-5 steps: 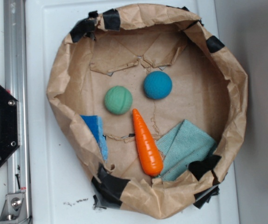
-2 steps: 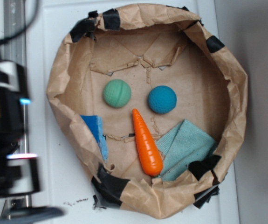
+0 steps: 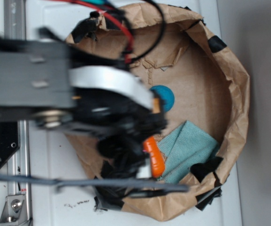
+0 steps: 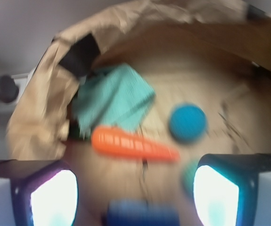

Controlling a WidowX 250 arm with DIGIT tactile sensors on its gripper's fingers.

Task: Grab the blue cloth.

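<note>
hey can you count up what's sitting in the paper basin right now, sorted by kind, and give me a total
Balls: 2, a dark blue ball and a green ball partly hidden
Cloths: 2, the blue cloth and a royal-blue piece
Carrots: 1, the orange carrot
Total: 5

We note the blue cloth (image 3: 189, 149) (image 4: 111, 97): pale teal, terry-textured, folded to a rough square and lying flat. It sits on the floor of the brown paper bowl (image 3: 236, 89) (image 4: 36, 113), against the wall, one corner under a black tape patch (image 3: 205, 168) (image 4: 81, 54). The orange carrot (image 3: 154, 155) (image 4: 133, 145) lies along its inner edge, touching it.
</note>
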